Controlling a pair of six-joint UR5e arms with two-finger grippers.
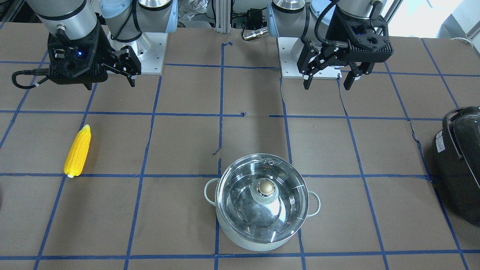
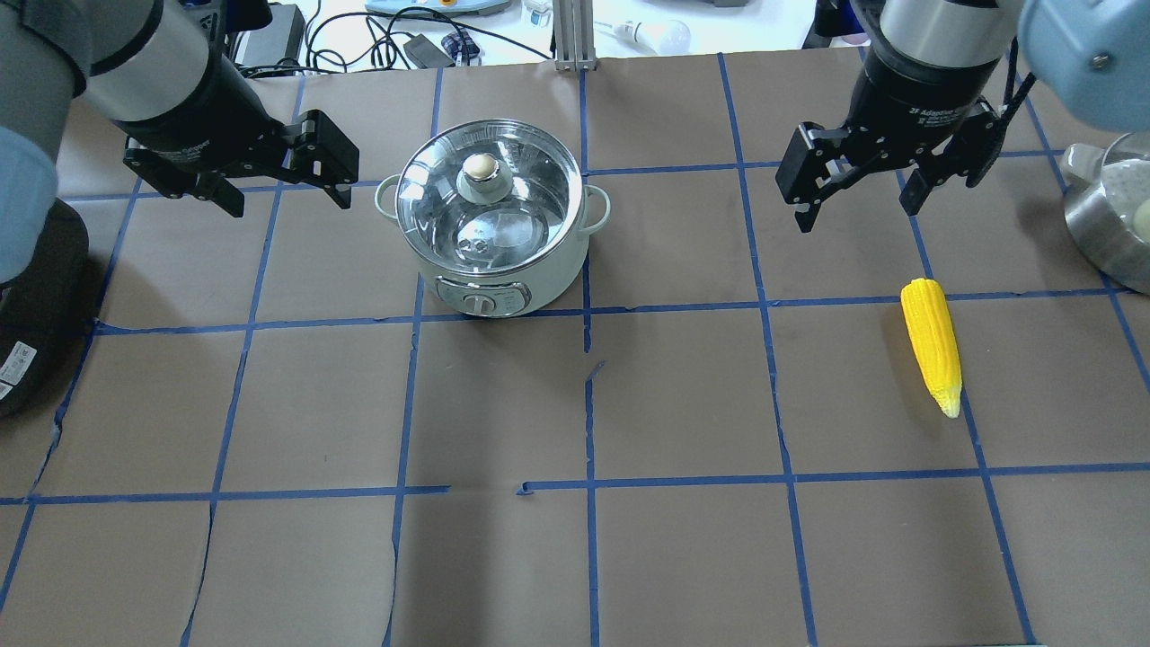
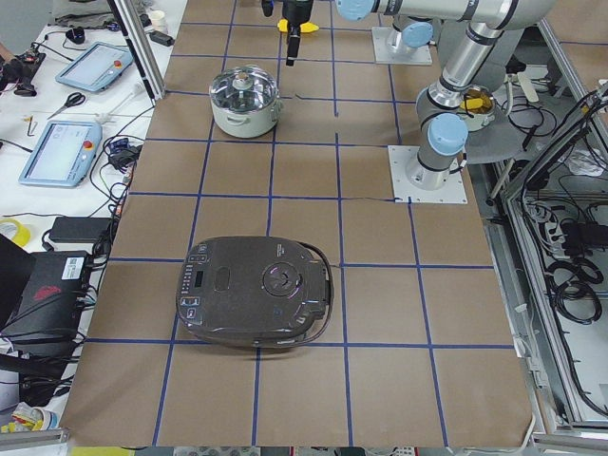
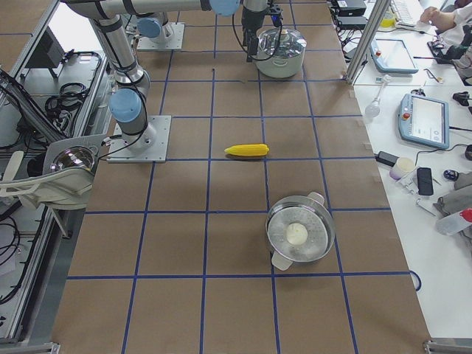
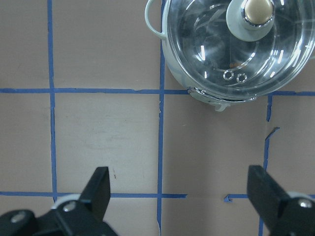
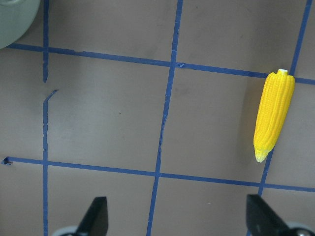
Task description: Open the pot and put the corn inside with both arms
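Black fingers (image 5: pixel 98 189) of my left gripper (image 5: pixel 179 196) sit closest to the lens in the left wrist view. They are spread wide apart over the brown paper table (image 5: pixel 103 137) with its blue tape grid, and they grip nothing. At 1 o'clock in that view I see the round stainless-steel pot (image 5: pixel 170 69) with the pale outer wall. Its clear glass lid (image 5: pixel 206 49) is seated on the rim, with the round metal knob (image 5: pixel 257 11) upright in the middle. From overhead, the pot stands at about 11 o'clock of the table's centre. The left gripper hangs raised above the table, off to the pot's 9 o'clock side and apart from it.

My right gripper (image 6: pixel 177 219) has its fingers parted too, with nothing between them. In the right wrist view the bright yellow tapered corn cob (image 6: pixel 274 118) lies flat on the paper at 3 o'clock, beside a tape line. Overhead, the corn cob lies at 3 o'clock of the table's centre, well apart from the pot, with its pale tip toward 6 o'clock. The right gripper hovers above the table at the cob's 11 o'clock, clear of it.

A large black appliance (image 3: pixel 256 290) sits toward the table's end on my left. A second steel pot (image 4: pixel 299 236), with something pale and round inside, sits toward the end on my right.
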